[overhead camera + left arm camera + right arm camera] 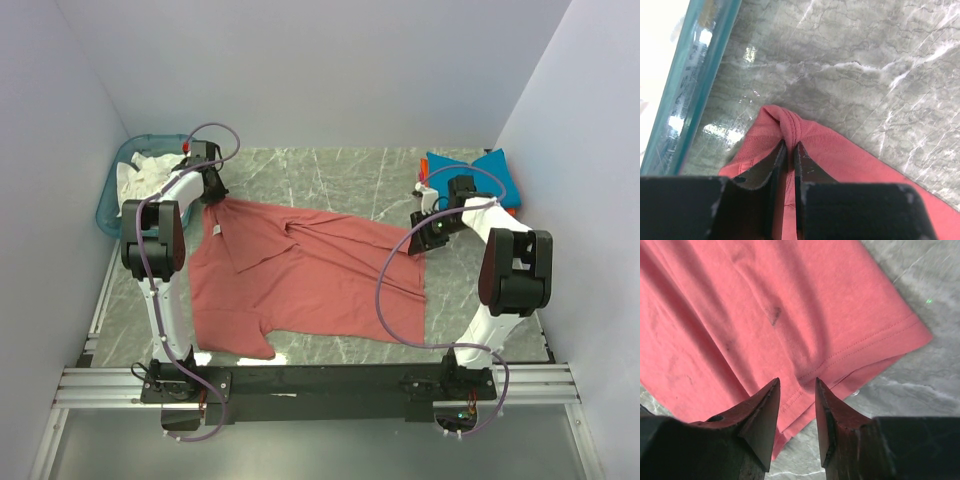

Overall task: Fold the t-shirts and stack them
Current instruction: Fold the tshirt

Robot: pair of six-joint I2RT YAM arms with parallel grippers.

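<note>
Inside the left tool (pixel 790 146), a dusty-red t-shirt (pixel 850 167) corner sits pinched.

A big red t-shirt (pixel 300 280) is spread out on the table (pixel 340 170) btwn both arms. Its far left corner is met by the L gripper (pixel 208 192). Its far right edge is met by the R gripper (pixel 424 228). A small white label (pixel 215 230) is seen on the near side of the L gripper. A teal basket (pixel 108 210) w/ white cloth (pixel 150 175) is seen just left of the L gripper. A blue t-shirt (pixel 480 168) is laid just past the R gripper, to its right.
</note>
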